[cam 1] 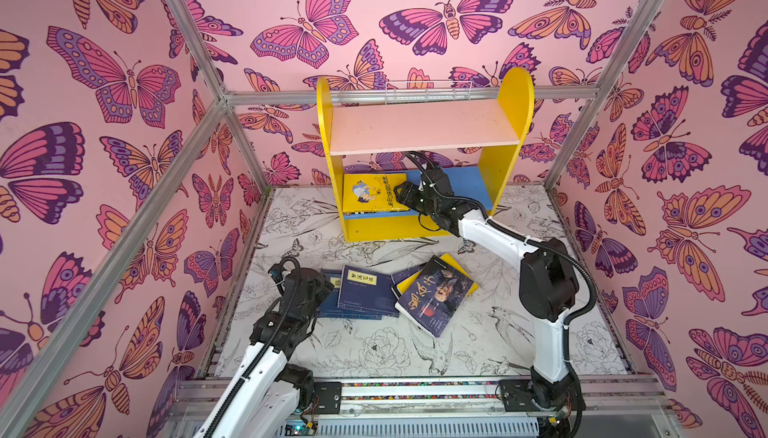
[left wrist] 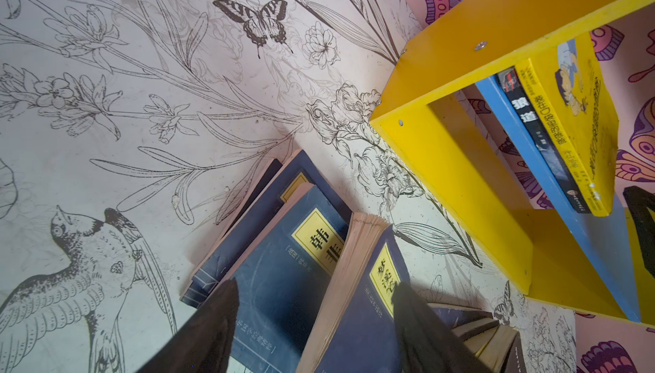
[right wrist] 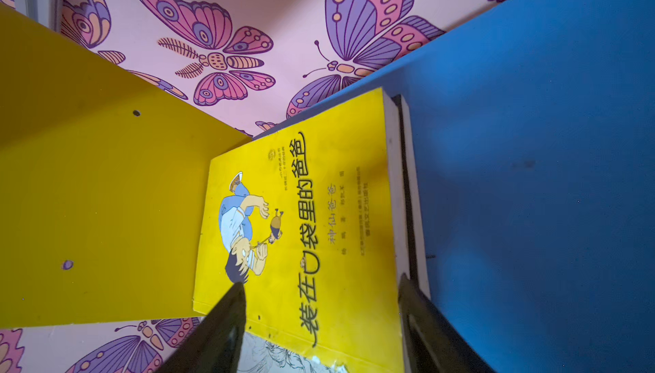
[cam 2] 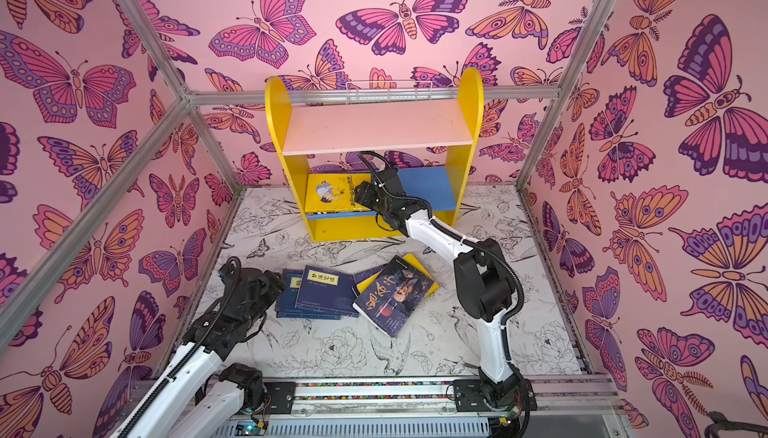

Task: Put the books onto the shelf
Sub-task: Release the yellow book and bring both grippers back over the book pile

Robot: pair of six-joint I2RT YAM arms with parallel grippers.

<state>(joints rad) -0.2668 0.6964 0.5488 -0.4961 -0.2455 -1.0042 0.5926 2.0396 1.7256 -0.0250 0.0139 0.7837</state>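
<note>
At the lower board, my right gripper (right wrist: 320,312) stands spread, its fingers (right wrist: 227,318) on either side of the near end of the yellow book (right wrist: 301,233) and, as far as I can see, not pinching it. That book lies flat on a black book (left wrist: 531,130), and both lie on the blue board (right wrist: 531,176) hard up against the yellow side panel (right wrist: 88,194) of the shelf (cam 1: 511,95). In both top views the pink board (cam 2: 374,128) above carries nothing.

My left gripper (left wrist: 315,318) is spread too, poised over the navy books (left wrist: 283,268) on the table (cam 1: 374,352), with one finger (left wrist: 212,321) above a cover; I cannot tell whether it touches.

Further out in a top view, the pile lies in front of the shelf: navy books (cam 1: 361,292) overlapping, then a dark face book (cam 1: 436,294) lying across another yellow book (cam 1: 455,265) and at least one more dark cover.

I judge the job well short of half done: two books shelved, about five or more left on the table. I would back the right arm out next and then take a navy book.
</note>
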